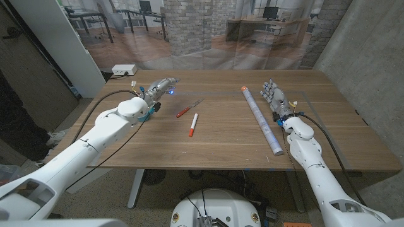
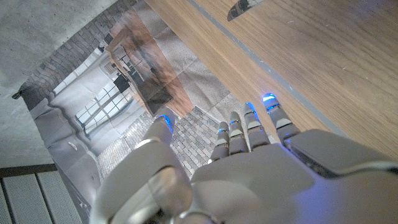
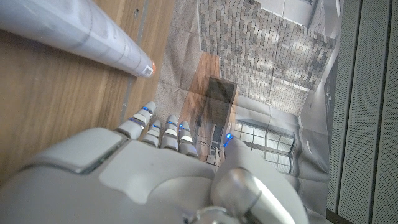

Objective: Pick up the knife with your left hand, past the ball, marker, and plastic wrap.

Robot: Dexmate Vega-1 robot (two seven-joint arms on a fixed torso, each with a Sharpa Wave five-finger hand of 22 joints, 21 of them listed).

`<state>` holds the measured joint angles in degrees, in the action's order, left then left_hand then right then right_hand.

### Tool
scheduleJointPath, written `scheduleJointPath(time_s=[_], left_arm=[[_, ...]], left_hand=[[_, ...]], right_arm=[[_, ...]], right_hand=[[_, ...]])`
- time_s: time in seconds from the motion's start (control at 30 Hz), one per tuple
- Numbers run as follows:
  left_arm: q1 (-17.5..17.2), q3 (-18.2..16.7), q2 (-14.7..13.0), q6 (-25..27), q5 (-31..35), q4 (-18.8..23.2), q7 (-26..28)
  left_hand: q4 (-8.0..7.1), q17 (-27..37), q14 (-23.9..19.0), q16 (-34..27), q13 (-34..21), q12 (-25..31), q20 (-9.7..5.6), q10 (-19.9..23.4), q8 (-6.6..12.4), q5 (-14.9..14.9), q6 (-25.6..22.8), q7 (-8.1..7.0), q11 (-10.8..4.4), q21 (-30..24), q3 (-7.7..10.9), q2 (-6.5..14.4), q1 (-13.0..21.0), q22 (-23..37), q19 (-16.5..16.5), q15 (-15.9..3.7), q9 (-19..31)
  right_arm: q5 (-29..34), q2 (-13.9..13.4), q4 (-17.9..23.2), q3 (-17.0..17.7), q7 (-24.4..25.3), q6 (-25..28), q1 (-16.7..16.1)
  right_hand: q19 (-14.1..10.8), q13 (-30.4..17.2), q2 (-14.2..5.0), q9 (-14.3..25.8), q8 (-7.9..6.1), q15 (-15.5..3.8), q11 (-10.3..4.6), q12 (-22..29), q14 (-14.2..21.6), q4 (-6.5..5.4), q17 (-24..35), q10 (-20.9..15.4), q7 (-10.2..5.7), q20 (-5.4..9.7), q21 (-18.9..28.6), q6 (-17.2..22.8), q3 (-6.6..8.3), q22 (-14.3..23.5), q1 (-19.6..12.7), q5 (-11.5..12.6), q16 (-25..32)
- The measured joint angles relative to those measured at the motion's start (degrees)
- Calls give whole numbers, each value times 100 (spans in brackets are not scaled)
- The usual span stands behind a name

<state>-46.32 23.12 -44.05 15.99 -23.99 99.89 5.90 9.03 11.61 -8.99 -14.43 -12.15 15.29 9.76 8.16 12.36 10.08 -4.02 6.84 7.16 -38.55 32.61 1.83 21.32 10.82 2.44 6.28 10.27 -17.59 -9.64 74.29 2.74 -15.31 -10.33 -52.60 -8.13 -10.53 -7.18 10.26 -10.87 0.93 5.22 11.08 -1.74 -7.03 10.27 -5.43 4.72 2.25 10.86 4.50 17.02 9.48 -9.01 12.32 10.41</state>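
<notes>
My left hand point(image 1: 159, 87) hovers open and empty near the table's point(image 1: 221, 142) far left corner, the knife point(image 1: 189, 109) lying just beside it toward the table's middle, untouched.

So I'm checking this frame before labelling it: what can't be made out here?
- Ball: none made out on the table in the head view.
- Knife: blade small and faint in the head view; cut off by the edge in the left wrist view.
- Plastic wrap roll: cut off by the edge in the right wrist view.
</notes>
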Motion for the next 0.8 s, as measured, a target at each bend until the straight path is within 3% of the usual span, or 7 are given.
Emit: scheduleJointPath(time_s=[0.37,0.8], left_arm=[[380,219,-313,988,175,381,-376],[1019,614,-575,1792,464,567,-964]], left_hand=[[47,53,31,-22,-27,0,71,-3,0,0,-29,30,3,44,49,128,218,8,36,34,-1],[45,155,123,-41,-76,0,154,-54,0,0,-29,30,52,44,48,218,368,51,57,125,28]], right_arm=[[11,79,7,114,-44,-66,-69],[2,137,-121,198,-92,-158,-81]], right_hand=[[-63,0,0,0,0,0,0,0,0,0,0,0,0,-20,0,0,0,0,0,0,0],[-62,1,0,-1,0,0,0,0,0,0,-1,0,21,-20,0,21,0,-1,0,0,0]])
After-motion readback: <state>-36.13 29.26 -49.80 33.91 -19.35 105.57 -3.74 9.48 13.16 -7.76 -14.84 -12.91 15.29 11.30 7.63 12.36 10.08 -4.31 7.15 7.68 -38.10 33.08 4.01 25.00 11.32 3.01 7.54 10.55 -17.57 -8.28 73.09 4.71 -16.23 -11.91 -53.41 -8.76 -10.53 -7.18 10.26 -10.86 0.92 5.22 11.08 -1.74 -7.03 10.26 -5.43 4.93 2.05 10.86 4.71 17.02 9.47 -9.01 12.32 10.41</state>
